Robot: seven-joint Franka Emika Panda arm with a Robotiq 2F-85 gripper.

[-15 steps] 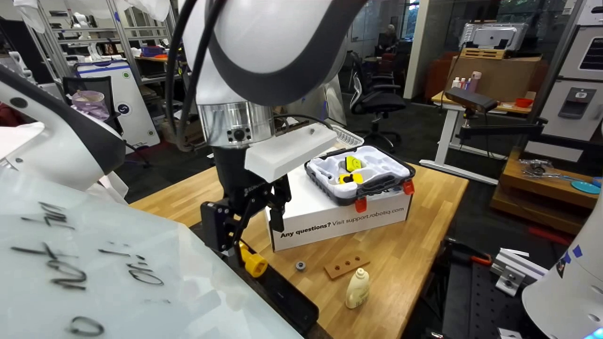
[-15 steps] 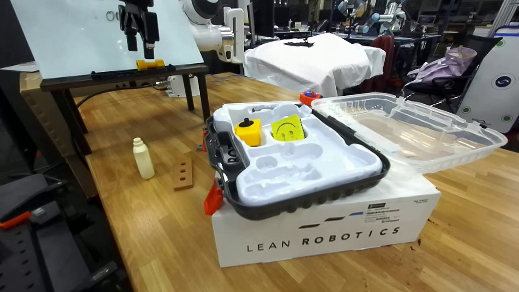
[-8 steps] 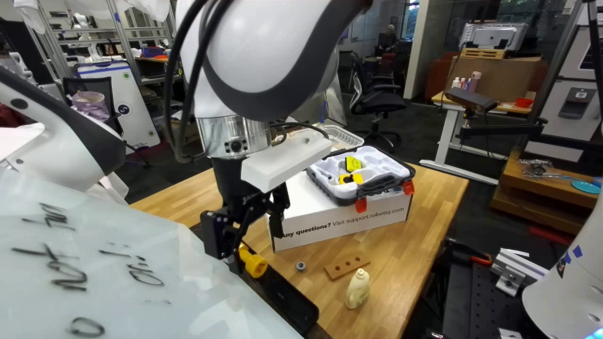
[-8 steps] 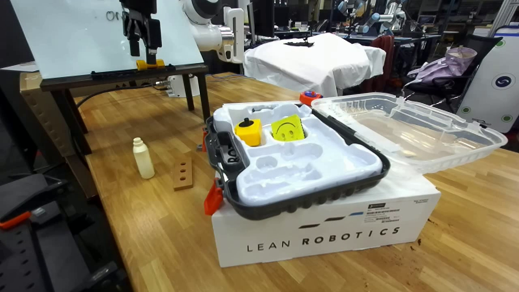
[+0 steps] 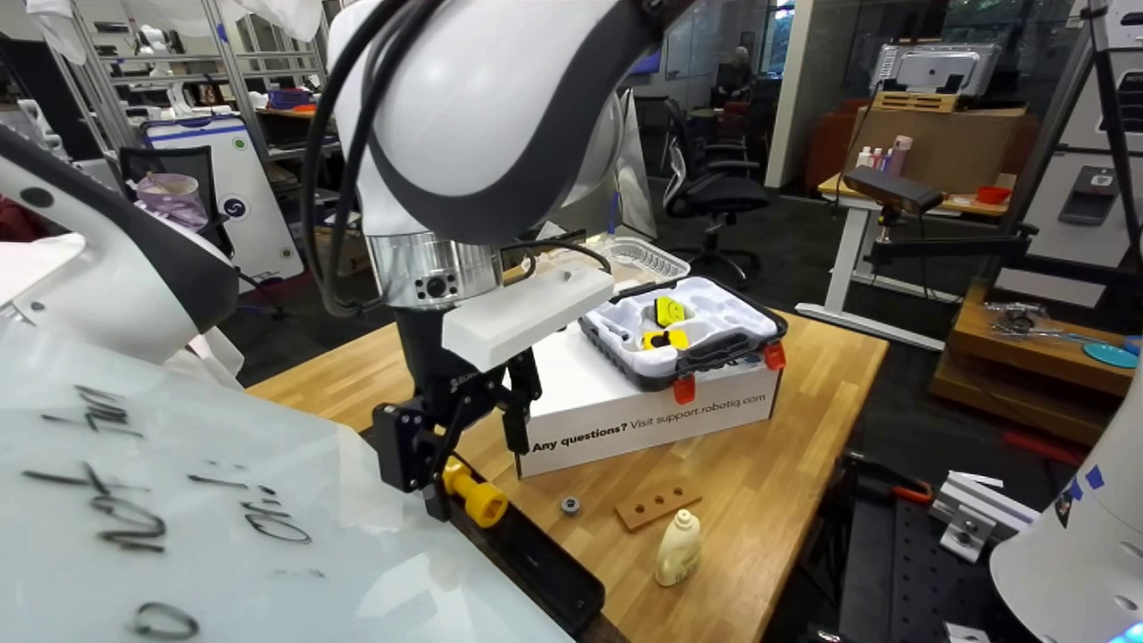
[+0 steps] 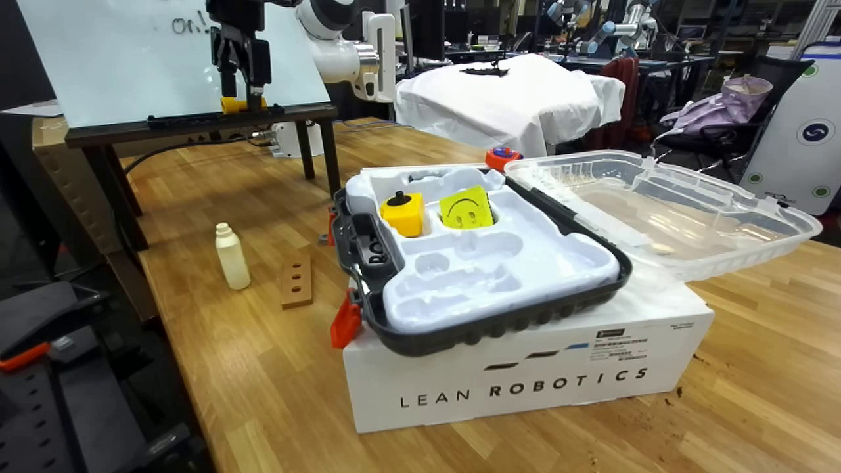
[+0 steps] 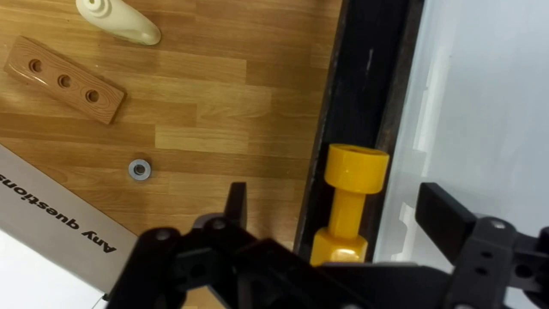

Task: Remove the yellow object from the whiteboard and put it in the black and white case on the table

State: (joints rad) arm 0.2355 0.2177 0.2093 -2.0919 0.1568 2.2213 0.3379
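While jaws gape, the wrist (image 5: 435,268) points downward.

You have one worktop (image 6: 276,381). On it you count one white cardboard box (image 6: 460,368), one black and white case (image 6: 558,256) with one clear lid (image 6: 657,217) and two red latches (image 5: 684,388), and, inside that case, two yellow pieces (image 6: 409,220). You also count one cream bottle (image 6: 233,259), one grey ring (image 7: 146,171) and one wooden block (image 7: 78,89) with three holes (image 7: 64,80), plus one red object (image 6: 497,159) in an exterior view. Besides those, you have one whiteboard (image 5: 232,518), one black ledge (image 7: 362,94), one yellow object (image 7: 348,206) and two fingers (image 7: 444,221).
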